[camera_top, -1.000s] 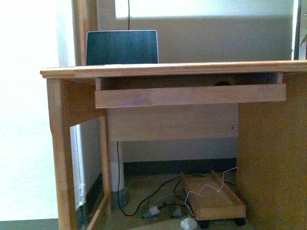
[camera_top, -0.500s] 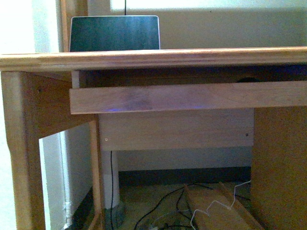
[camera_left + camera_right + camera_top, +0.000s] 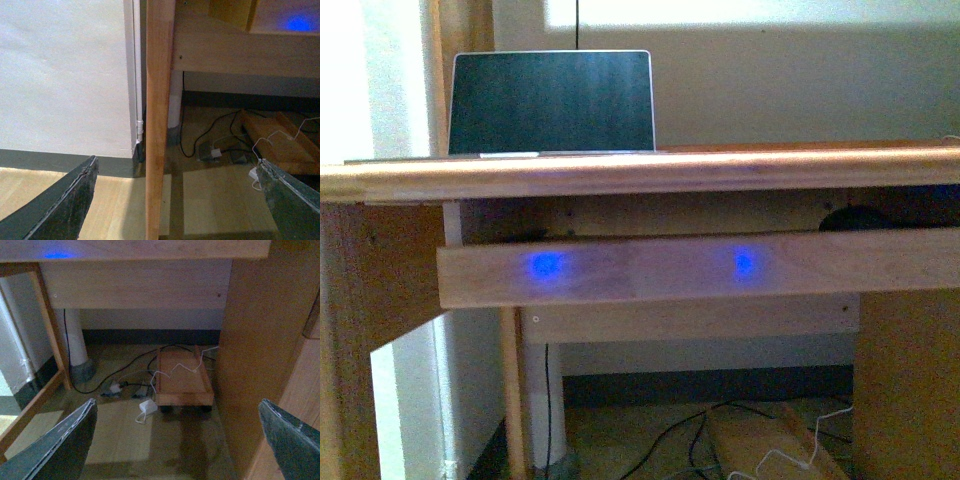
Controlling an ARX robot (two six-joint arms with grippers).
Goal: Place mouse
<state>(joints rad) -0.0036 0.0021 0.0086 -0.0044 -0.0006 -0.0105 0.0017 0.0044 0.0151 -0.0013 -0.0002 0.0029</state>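
Under the front edge of the desk (image 3: 640, 172), a pull-out shelf (image 3: 650, 268) shows only edge-on; the laptop (image 3: 552, 102) stands open at the desk top's left rear. The left gripper (image 3: 176, 161) and the right gripper (image 3: 177, 402) hang low before the desk, jaws spread wide and empty, so the task looks barely begun: grasp, lift and placing are all left. The mouse (image 3: 860, 218) lies on the shelf near its right end, only its dark dome peeking over the shelf's front, dim in shadow. Neither arm shows in the front view, and the mouse's intended spot cannot be told.
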